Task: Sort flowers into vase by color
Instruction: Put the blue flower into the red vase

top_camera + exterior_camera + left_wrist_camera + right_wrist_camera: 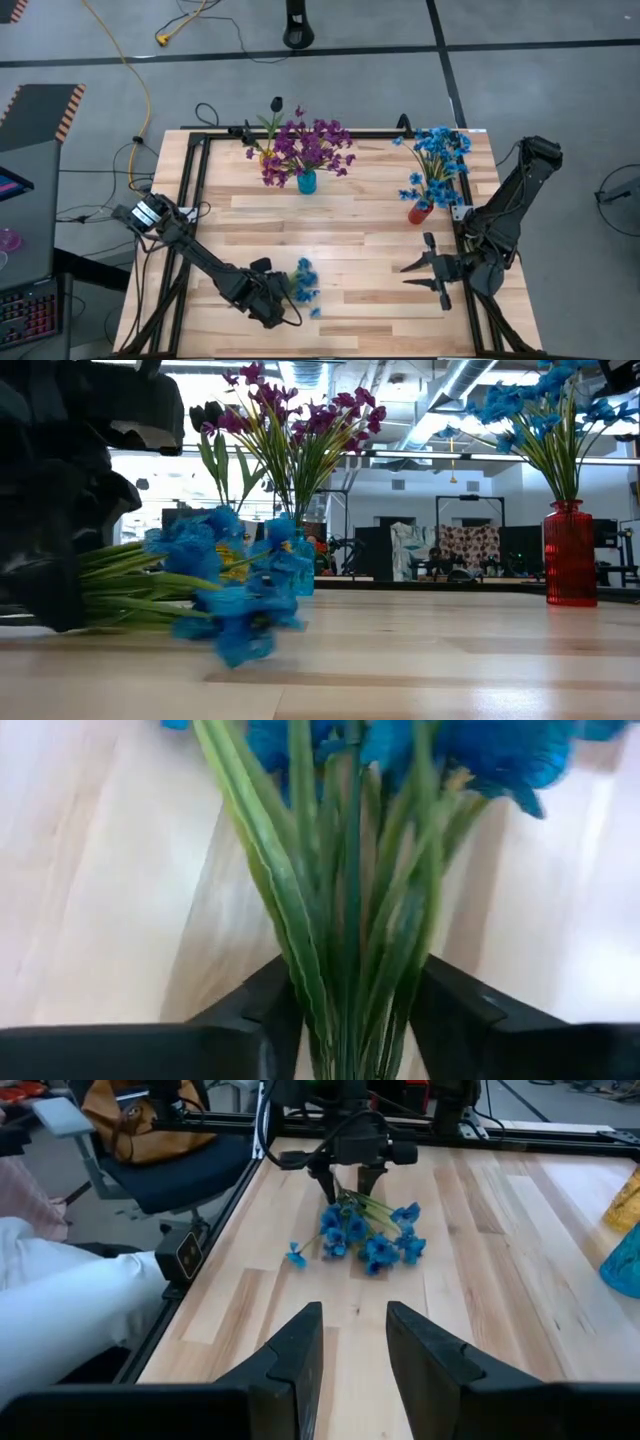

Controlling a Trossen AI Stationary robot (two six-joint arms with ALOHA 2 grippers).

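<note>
Pale wood table point(350, 215) (smooth), glossy red vase point(571, 555)

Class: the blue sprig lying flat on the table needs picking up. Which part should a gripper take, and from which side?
Probably the bundled green stems, not the blossoms. The blue sprig lies flat, stems pointing to the table's left, so come from above on that side, where the left gripper already straddles them.

A robotics lab: bare concrete floor point(560, 110) with trailing yellow cable point(135, 75), exposed ceiling ducts point(455, 380), a metal-framed wooden desk point(340, 215).
</note>
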